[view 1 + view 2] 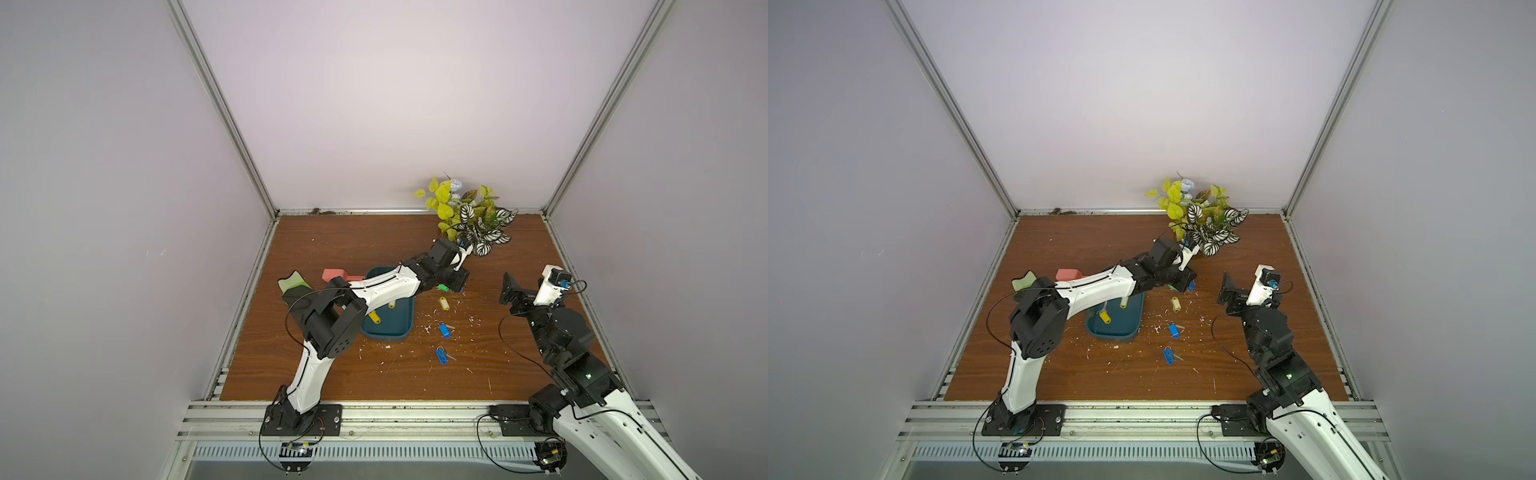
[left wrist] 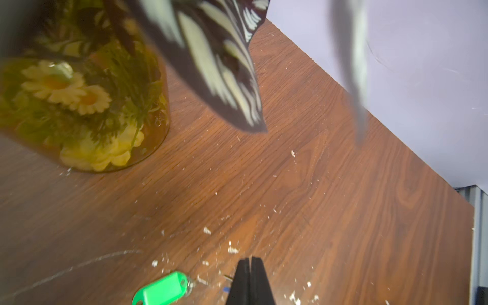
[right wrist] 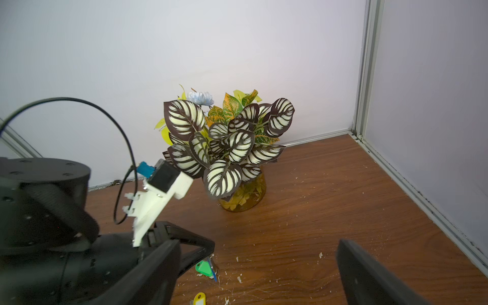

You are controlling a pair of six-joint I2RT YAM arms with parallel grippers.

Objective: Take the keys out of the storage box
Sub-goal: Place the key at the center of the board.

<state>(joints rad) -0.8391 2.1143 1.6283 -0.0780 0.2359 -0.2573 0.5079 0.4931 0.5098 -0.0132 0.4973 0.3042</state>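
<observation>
Since 4 tagged keys [image 1: 444, 303] are already laid out on the tabletop [image 1: 332, 232] beside the box [image 1: 395, 330], the task is judged to be partly done. 2 yellow-tagged keys are seen inside the box in both top views, partly hidden under the left arm; more may be covered by it. The left tool [image 2: 250, 262] is held low over the tabletop past the box's far corner, just beside a green tag [image 2: 161, 289], with its jaws pressed together. A sliver of blue is seen at its side, but whether anything is pinched cannot be told. The right tool [image 1: 511, 287] is spread wide and empty, well apart from the box. A drop-off step is judged to be in hand. Next, the left tool would need to be parted, brought over the box and lowered onto a yellow tag [image 1: 374, 317], with the nearby plant [image 3: 227, 148] avoided.
</observation>
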